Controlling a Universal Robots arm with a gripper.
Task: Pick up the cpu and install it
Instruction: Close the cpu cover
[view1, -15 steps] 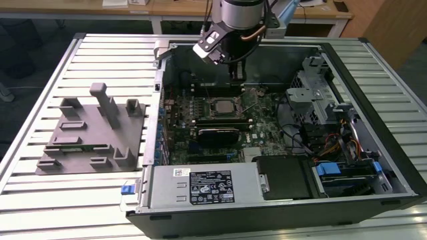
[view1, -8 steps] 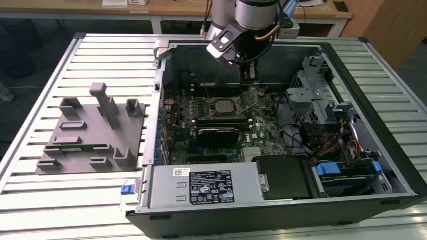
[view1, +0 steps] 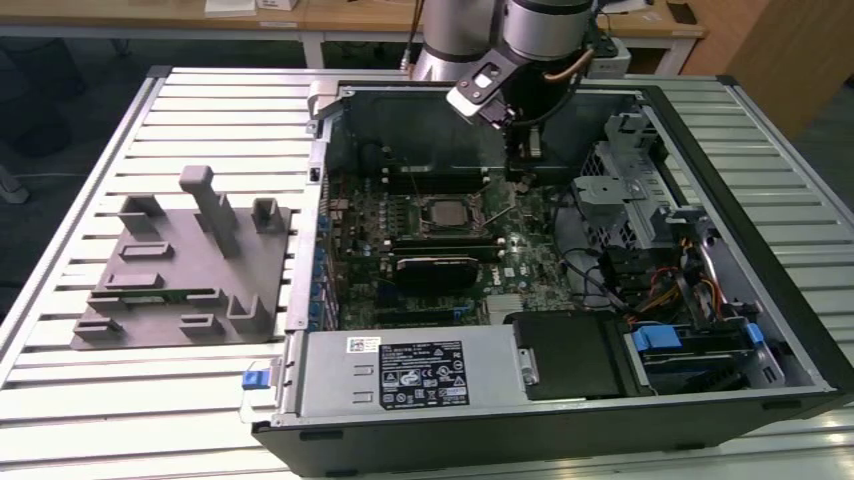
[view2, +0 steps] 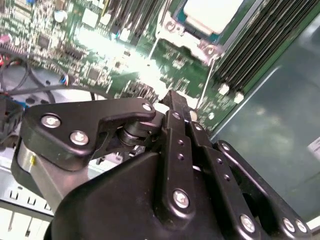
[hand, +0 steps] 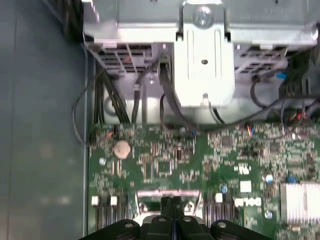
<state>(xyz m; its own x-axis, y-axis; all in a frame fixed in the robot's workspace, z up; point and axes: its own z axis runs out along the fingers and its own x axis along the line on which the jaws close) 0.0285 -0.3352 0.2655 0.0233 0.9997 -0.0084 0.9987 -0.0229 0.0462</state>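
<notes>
Your gripper (view1: 523, 168) is clenched on nothing, hanging low over the motherboard (view1: 534, 262). In the exterior view, the cpu (view1: 447, 212) sits at 8 o'clock from it, in the socket (view1: 419, 205). Drop lower and the fingertips could gouge board components.

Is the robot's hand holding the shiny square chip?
No, in the second wrist view the cpu lies in its socket on the board, apart from the hand.
</notes>
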